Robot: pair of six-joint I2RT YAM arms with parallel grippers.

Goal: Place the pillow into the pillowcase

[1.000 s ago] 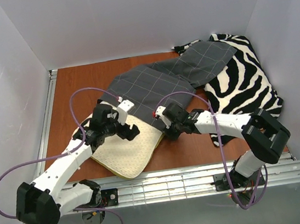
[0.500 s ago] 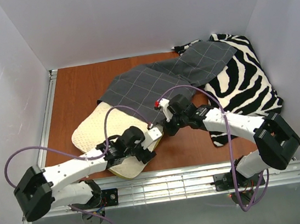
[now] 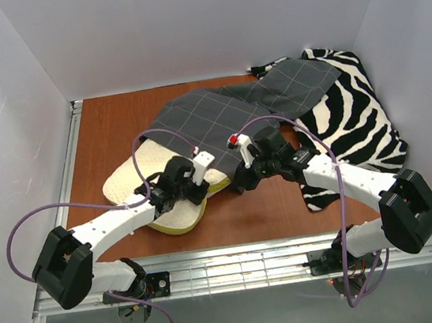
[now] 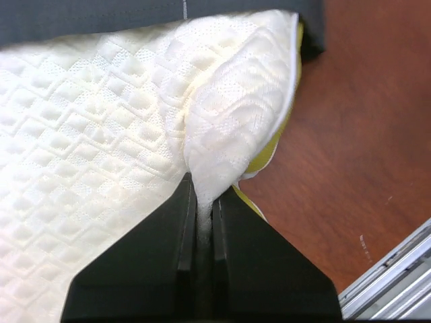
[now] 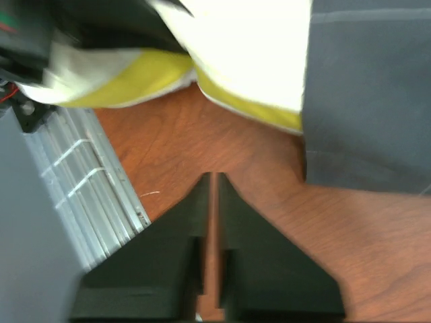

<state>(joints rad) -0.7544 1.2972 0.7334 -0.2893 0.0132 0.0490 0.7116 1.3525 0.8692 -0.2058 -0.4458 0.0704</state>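
A lab test cell: white walls (image 3: 205, 19) enclose a wooden table (image 3: 108, 128).

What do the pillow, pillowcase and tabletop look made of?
The pillow: likely foam under a cream knit cover, matte; diamond quilting, bulges where pinched.
The pillowcase: thin woven cloth, matte dark grey with light grid; it drapes and folds.
The tabletop: wood or wood-look laminate, reddish-brown, faint grain, smooth.

Bright, even light fills the top view, with soft shadows. The right wrist view is blurred and its pillow (image 5: 249, 60) glares white. The left wrist view is sharp.
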